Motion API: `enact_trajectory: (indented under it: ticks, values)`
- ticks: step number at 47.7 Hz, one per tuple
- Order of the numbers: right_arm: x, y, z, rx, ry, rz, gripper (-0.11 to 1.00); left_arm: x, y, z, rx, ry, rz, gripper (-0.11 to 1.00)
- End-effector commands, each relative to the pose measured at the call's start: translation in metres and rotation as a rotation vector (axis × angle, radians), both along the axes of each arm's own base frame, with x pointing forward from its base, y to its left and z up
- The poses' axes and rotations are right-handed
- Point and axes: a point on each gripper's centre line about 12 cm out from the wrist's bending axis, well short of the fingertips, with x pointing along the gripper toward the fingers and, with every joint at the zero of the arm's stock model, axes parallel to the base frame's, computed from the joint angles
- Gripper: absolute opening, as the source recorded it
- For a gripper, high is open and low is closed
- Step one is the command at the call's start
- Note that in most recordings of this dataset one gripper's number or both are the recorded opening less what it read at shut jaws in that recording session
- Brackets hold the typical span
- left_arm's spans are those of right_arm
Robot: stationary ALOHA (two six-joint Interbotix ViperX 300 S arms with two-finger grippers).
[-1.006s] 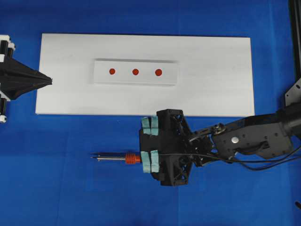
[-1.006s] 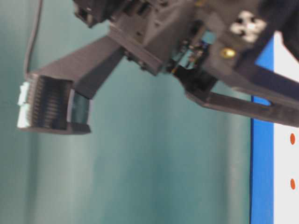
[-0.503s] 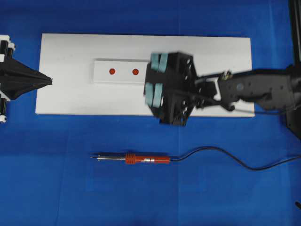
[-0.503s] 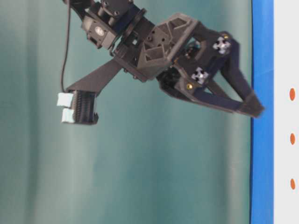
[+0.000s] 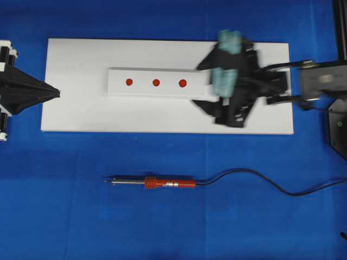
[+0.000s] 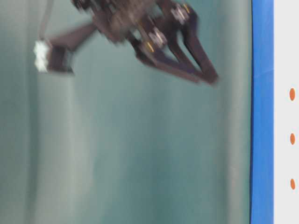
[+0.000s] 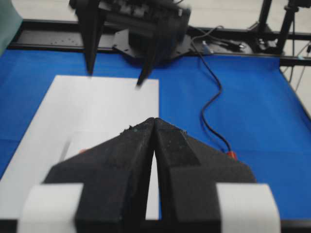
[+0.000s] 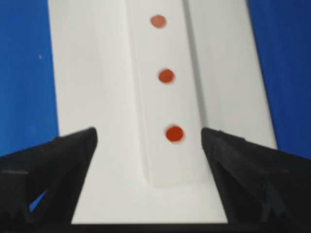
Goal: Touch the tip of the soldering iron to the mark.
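Observation:
The soldering iron (image 5: 162,183) lies flat on the blue mat in the overhead view, with the tip of the soldering iron (image 5: 107,181) pointing left and nothing touching it. The mark (image 5: 156,82) is the middle red dot on the white strip (image 5: 143,89). The right wrist view shows the mark (image 8: 166,75) too. My right gripper (image 5: 225,60) hovers blurred over the right part of the white board, open and empty, to the right of the strip. From the right wrist, the right gripper (image 8: 148,132) straddles the strip's near end. My left gripper (image 5: 54,93) rests shut at the board's left edge.
The white board (image 5: 81,65) lies across the back of the blue mat (image 5: 65,216). The iron's black cord (image 5: 260,177) snakes right to the mat's edge. Black frame rails (image 7: 48,36) run behind the mat in the left wrist view.
My right gripper has left the spot over the iron's handle and swung back and to the right over the board, still open. The iron stays on the mat. The left gripper has not moved.

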Motion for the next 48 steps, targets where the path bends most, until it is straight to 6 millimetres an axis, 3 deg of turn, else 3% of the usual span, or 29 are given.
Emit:
enact_trajectory:
  ticks: [1, 12, 22, 35, 48]
  values:
    - [-0.024, 0.001, 0.021, 0.001, -0.078, 0.003, 0.91, 0.001, 0.0, 0.004, 0.0, -0.011, -0.003, 0.0]
    - [-0.089, 0.005, 0.036, 0.005, -0.202, 0.009, 0.91, 0.001, 0.0, 0.005, -0.006, -0.017, -0.003, 0.0]
    - [-0.133, 0.005, 0.037, -0.001, -0.273, -0.003, 0.91, 0.001, 0.0, 0.005, -0.009, -0.017, -0.003, 0.0]
    - [-0.166, 0.006, 0.019, -0.002, -0.307, -0.007, 0.9, 0.001, 0.0, 0.004, -0.011, -0.015, -0.003, 0.0]
    - [-0.174, 0.01, 0.0, 0.031, -0.319, 0.012, 0.88, 0.001, 0.0, 0.004, -0.011, -0.015, -0.003, 0.0]
